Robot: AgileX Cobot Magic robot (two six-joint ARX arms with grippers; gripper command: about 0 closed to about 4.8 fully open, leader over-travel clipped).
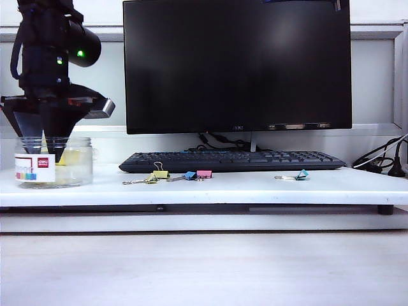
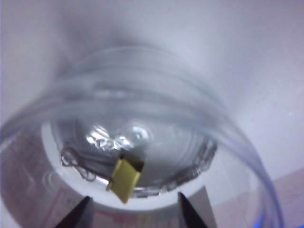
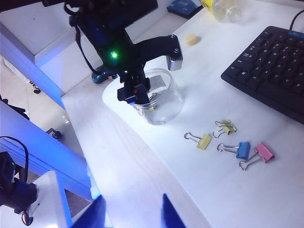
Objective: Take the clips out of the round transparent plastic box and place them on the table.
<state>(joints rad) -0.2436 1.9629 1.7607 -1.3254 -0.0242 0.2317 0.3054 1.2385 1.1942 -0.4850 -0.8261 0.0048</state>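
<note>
Left gripper (image 2: 134,209) and right gripper (image 3: 130,211), jaws apart.

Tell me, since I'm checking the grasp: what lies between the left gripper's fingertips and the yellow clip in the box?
Nothing: in the left wrist view the open left gripper hangs just short of the clip.

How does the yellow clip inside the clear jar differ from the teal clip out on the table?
The yellow clip lies inside the round transparent plastic box, right under the left pincer, whose fingers stand apart; the teal clip lies alone on the open table, in front of the keyboard's right end. One is pale yellow, the other teal. Both are small binder clips with wire handles.
</note>
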